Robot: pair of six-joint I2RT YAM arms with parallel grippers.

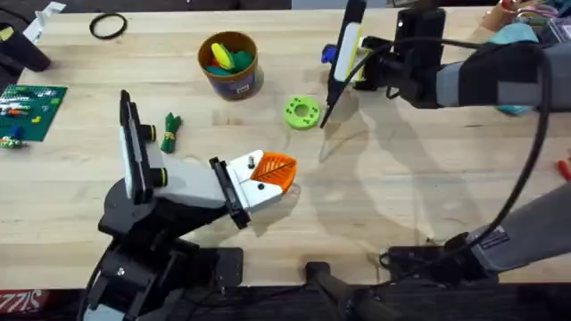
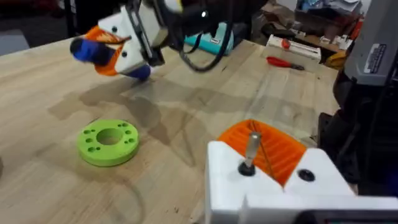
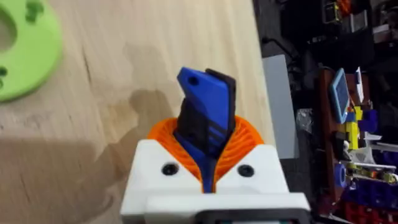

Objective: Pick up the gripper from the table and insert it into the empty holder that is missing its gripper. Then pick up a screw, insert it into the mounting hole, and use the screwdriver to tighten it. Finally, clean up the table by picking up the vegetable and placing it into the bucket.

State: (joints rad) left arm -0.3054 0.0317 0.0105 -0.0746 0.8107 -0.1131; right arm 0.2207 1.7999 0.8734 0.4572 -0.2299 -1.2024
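Screwdriver point(image 1: 343, 58) in right tool point(image 3: 208, 146)

The worktop point(image 1: 401, 178) is seen from a fixed overhead camera placed above the arm bases, looking down and forward, far enough that both arms and the far edge are taken in. From the left wrist, the scene is viewed low and close across the planks toward the green ring point(image 2: 107, 142), with the right gripper point(image 2: 106, 50) seen beyond it. From the right wrist, the planks are viewed steeply and very near, and the same green ring point(image 3: 25, 50) point(image 1: 302, 112) is shared by all three views.
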